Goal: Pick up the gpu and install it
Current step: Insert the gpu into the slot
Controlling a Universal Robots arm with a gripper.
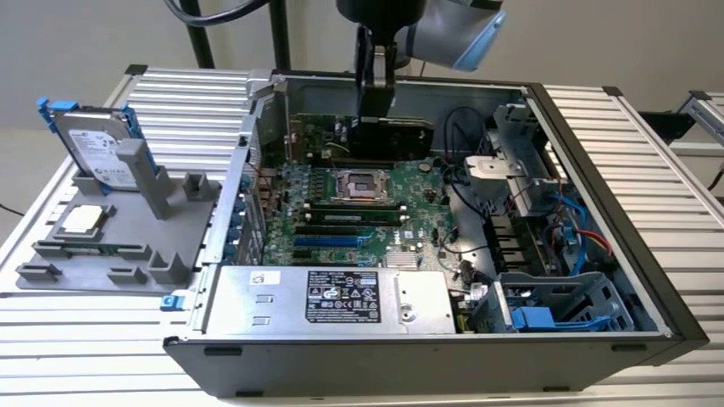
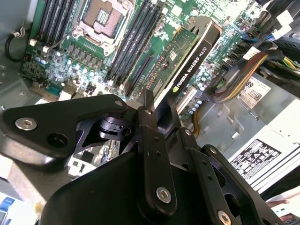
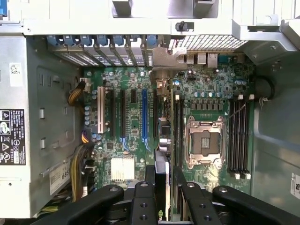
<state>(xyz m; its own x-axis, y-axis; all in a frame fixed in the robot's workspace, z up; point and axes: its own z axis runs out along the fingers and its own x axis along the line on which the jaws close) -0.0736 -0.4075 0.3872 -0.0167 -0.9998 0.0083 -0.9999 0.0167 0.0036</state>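
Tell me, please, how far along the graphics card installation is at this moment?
Done: the black-shrouded green graphics card is picked up, clamped in the jaws of the gripper. In hand: it hangs upright over the green motherboard inside the open computer case. Left: it is not yet seated; the long blue expansion slot and the black slots beside it stand empty.

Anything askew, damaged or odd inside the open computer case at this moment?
Nothing stands out. The tool grips the flat black-shrouded graphics card edge-down over the green motherboard, not yet seated in a slot. No damage or spill shows.
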